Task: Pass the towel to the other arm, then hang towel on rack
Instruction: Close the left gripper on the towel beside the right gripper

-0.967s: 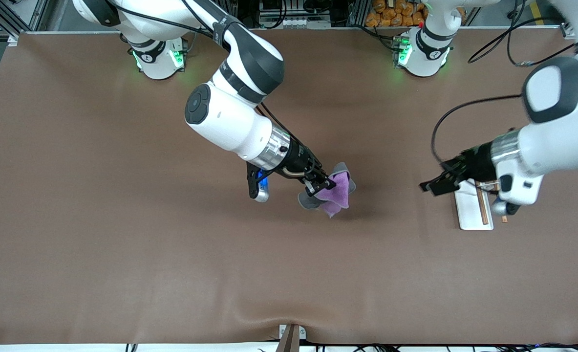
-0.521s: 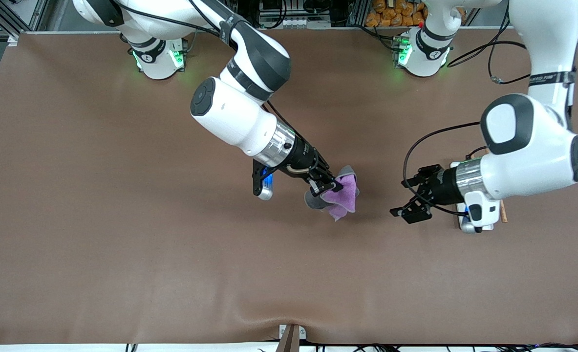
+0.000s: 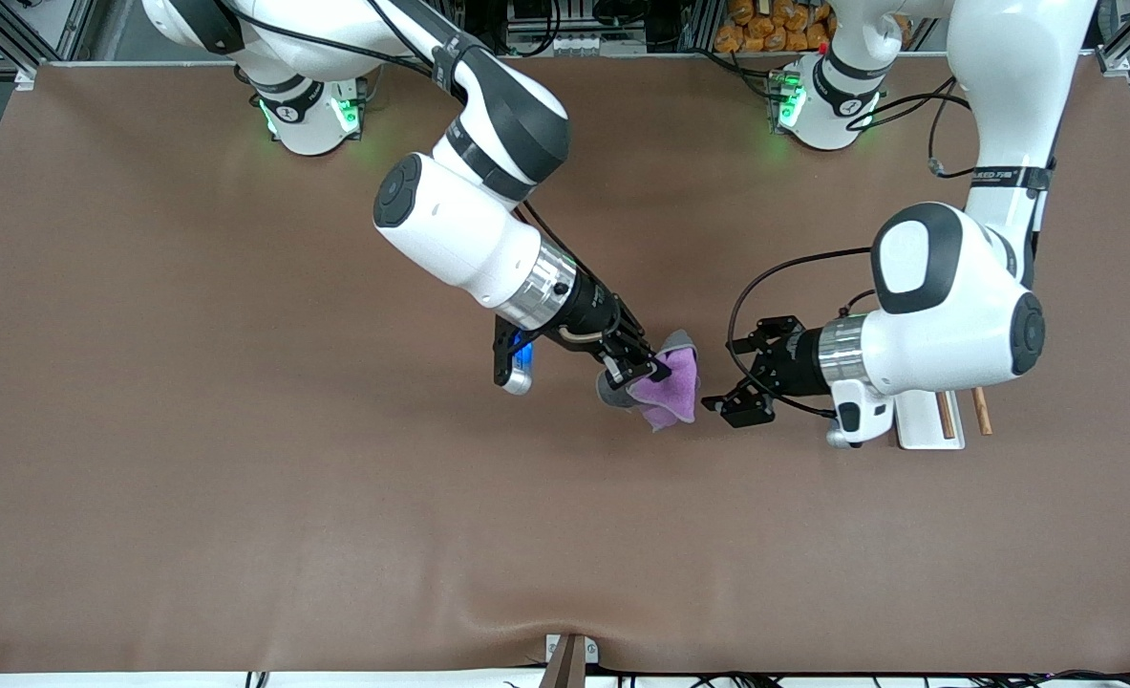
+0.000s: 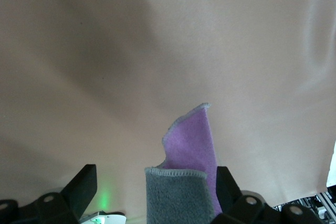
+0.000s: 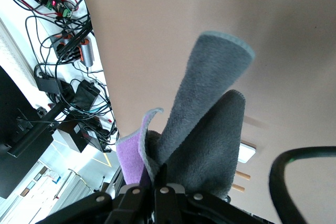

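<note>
My right gripper (image 3: 643,368) is shut on the towel (image 3: 671,384) and holds it up over the middle of the table, purple face toward the front camera, grey folds beside it. In the right wrist view the towel (image 5: 210,119) rises from the shut gripper (image 5: 160,184). My left gripper (image 3: 722,376) is open and level with the towel, a small gap from its edge. In the left wrist view the towel (image 4: 181,187) shows between the spread fingers (image 4: 84,182) of that gripper (image 4: 156,171). The rack (image 3: 918,422), a white plate with two wooden rods, lies partly under the left arm.
The brown table mat (image 3: 240,478) is bare around the grippers. The rack also shows small in the right wrist view (image 5: 244,153). A black cable (image 3: 765,277) loops from the left wrist above the gripper.
The left arm has swung from over the rack toward the middle, bringing its open gripper close to the towel. The right gripper with the towel has barely moved.
</note>
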